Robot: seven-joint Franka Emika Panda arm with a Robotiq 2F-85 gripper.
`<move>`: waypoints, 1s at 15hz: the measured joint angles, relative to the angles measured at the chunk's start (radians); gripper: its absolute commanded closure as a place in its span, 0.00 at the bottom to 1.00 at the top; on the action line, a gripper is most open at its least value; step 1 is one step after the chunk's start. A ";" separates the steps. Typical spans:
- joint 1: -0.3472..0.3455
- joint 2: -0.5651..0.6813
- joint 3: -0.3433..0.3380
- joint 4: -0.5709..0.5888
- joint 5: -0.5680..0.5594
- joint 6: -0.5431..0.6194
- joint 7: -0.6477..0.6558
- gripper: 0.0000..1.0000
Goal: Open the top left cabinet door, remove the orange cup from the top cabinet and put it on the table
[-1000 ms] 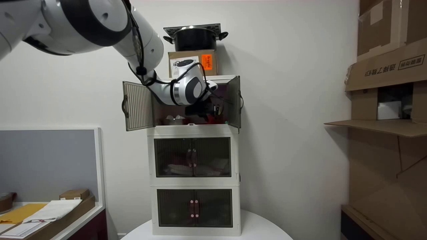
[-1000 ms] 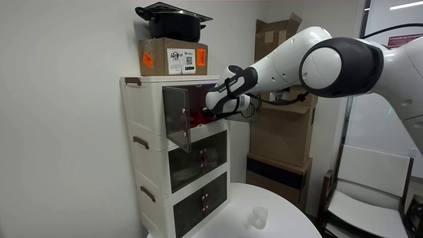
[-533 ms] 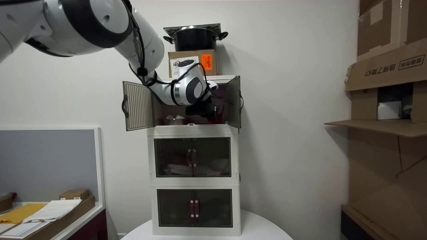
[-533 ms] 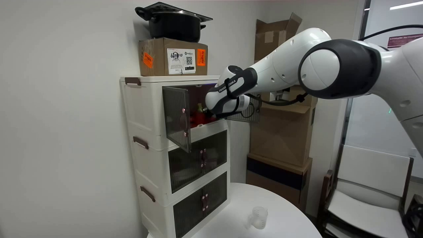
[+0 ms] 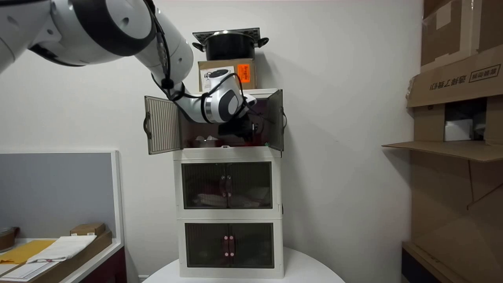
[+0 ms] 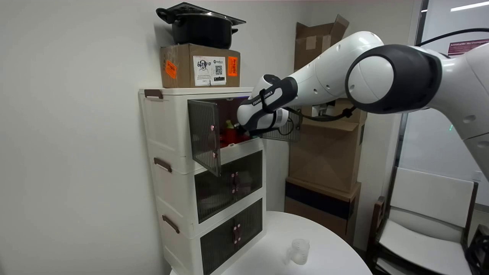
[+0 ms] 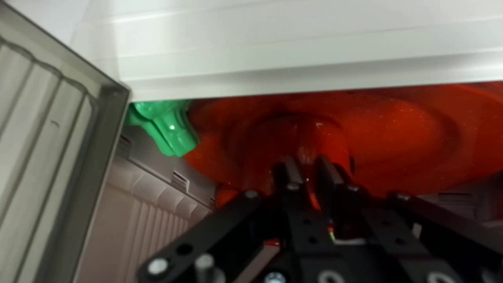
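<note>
The top left cabinet door [image 5: 163,125] stands wide open; it also shows in an exterior view [image 6: 203,131]. The top cabinet [image 5: 228,152] has both doors open. My gripper [image 5: 250,134] is inside its right half, low down. In the wrist view the gripper [image 7: 306,163] has its fingers close together with a narrow gap, and orange-red material shows between them. This seems to be the orange cup [image 7: 332,143], a rounded orange-red shape at the fingertips. It is dark and blurred, so the exact hold is hard to see. The arm hides most of it in both exterior views.
A wide orange-red dish [image 7: 401,133] lies around the cup, beside a green item [image 7: 169,125] near the front lip [image 7: 275,78]. The right door [image 5: 276,120] is close to the gripper. A clear cup [image 6: 300,251] stands on the white table [image 6: 275,225]. A box [image 6: 200,65] sits on top.
The fingers have drawn together inside the cabinet since one second ago. A red shape with a yellowish top shows more beside the gripper. The arm has hardly moved.
</note>
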 measured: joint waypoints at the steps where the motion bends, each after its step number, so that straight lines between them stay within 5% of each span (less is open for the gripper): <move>1: -0.003 -0.003 0.005 0.000 0.001 0.000 0.000 0.92; 7: -0.018 -0.042 0.022 -0.007 0.007 -0.045 0.005 0.92; 15: -0.003 -0.152 -0.048 -0.106 -0.019 -0.112 0.102 0.92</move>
